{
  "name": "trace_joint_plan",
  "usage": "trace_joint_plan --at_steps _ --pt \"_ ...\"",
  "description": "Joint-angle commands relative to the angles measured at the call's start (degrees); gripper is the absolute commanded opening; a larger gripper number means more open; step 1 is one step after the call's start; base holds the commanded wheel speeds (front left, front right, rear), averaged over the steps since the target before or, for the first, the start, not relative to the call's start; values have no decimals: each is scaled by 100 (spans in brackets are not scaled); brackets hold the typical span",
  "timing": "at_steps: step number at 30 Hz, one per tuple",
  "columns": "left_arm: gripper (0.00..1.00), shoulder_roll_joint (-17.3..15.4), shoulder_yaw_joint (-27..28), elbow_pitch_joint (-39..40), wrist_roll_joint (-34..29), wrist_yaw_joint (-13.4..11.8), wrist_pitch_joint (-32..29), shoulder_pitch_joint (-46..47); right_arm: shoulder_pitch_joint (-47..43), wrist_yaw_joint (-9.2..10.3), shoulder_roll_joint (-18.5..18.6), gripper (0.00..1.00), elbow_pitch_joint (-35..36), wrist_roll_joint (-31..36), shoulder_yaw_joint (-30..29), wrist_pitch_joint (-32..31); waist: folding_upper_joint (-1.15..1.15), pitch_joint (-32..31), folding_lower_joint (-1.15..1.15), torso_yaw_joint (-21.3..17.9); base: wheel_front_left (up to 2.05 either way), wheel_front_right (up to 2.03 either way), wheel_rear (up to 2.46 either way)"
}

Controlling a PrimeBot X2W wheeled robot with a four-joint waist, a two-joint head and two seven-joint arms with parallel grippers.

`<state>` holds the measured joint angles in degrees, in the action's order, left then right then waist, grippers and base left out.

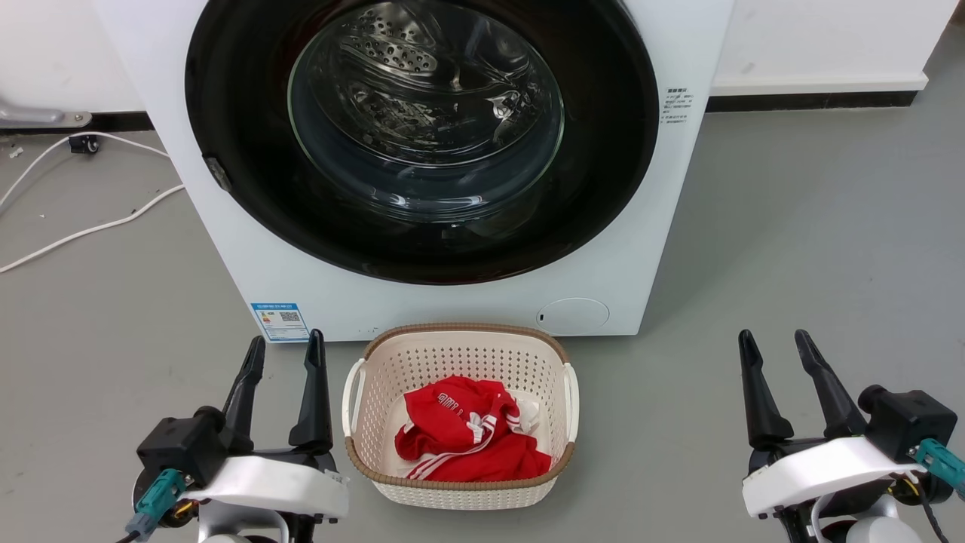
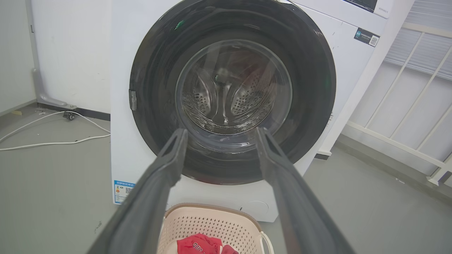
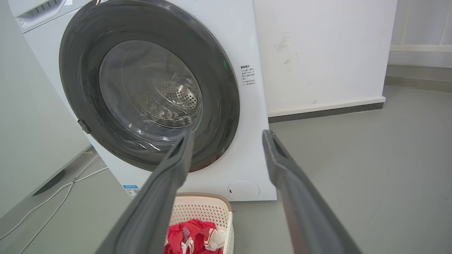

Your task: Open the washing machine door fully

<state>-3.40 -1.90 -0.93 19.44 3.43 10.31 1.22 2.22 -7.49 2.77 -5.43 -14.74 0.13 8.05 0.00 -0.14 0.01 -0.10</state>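
The washing machine door [image 1: 603, 151] is a big glossy black disc with a clear glass bowl, lying flat against the white machine [image 1: 226, 249], closed. A small grey latch tab [image 1: 217, 173] sits on its left rim. The door [image 2: 155, 70] faces the left wrist view, and the door [image 3: 219, 91] shows at an angle in the right wrist view. My left gripper [image 1: 287, 345] hovers low at the lower left, open and holding nothing. My right gripper [image 1: 773, 342] stands open at the lower right, well clear of the machine.
A cream laundry basket [image 1: 362, 392] with red clothes [image 1: 467, 437] stands on the grey floor right in front of the machine. White cables [image 1: 90, 226] trail on the floor at left. A small round white flap [image 1: 573, 313] sits low on the machine. A white railing [image 2: 406, 116] stands to its right.
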Motion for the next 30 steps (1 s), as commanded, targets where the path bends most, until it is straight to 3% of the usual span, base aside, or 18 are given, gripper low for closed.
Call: trace_joint_plan --at_steps 1,30 --pt "100 -43 -35 64 -167 -41 59 -30 3 0 19 100 71 179 17 33 0 2 -1 3 0 0 0" --pt "100 -84 -235 179 -1412 -328 381 -231 -62 1 17 100 95 1202 158 33 0 -15 -1 57 0 0 0"
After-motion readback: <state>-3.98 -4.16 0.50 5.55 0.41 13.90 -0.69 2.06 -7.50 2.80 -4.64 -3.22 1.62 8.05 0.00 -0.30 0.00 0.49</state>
